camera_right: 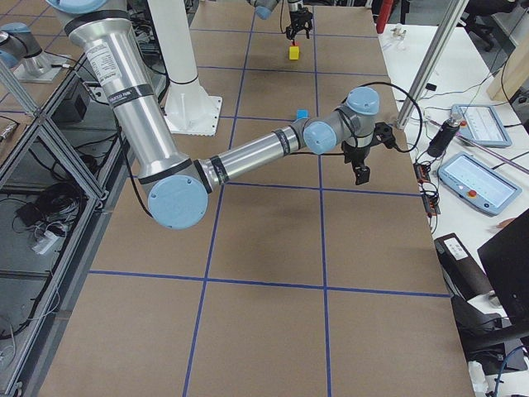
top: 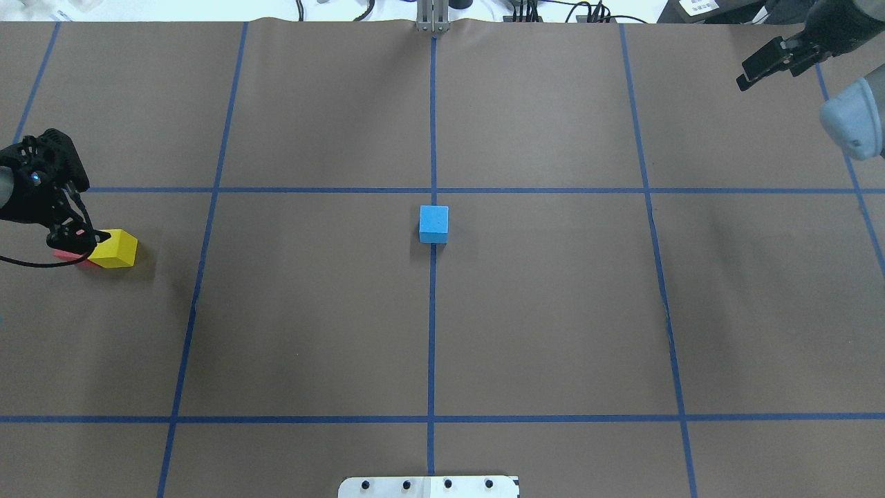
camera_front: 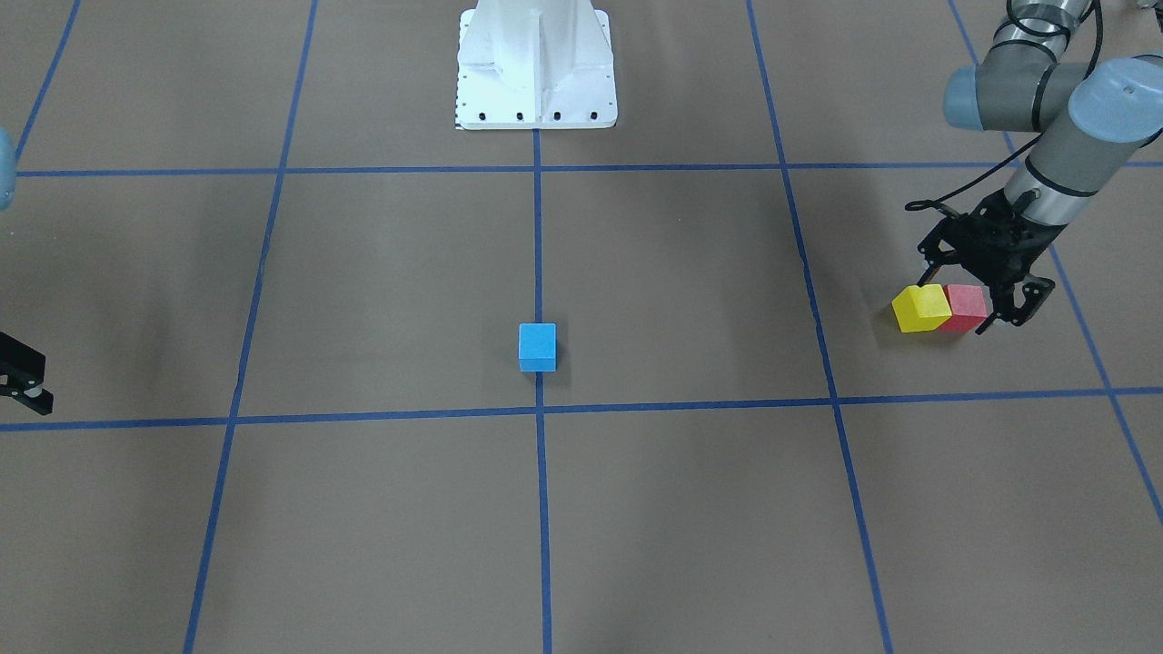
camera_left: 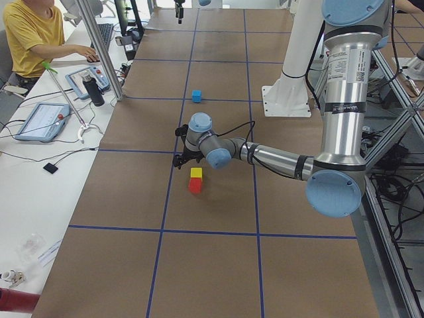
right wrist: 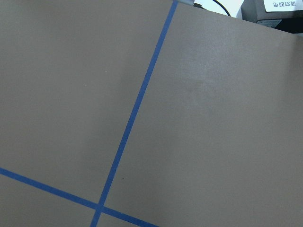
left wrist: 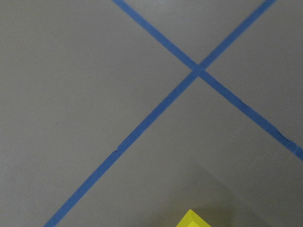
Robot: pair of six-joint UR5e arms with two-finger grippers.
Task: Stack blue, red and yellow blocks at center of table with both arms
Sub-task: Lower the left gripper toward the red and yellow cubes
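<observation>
A: Three blocks. Positions?
B: Left gripper [camera_front: 979,292] spread, fingers well above the red block [camera_front: 967,304]. Yellow block [camera_front: 921,307] touches red. Blue block [camera_front: 537,346] sits well apart from both grippers, on a tape line [camera_front: 540,245].
A: Right gripper [top: 764,66]?
B: Far from all blocks. Spread. White label [right wrist: 283,5] in its wrist view, print unreadable.

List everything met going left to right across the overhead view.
left gripper → red block → yellow block → blue block → right gripper
</observation>
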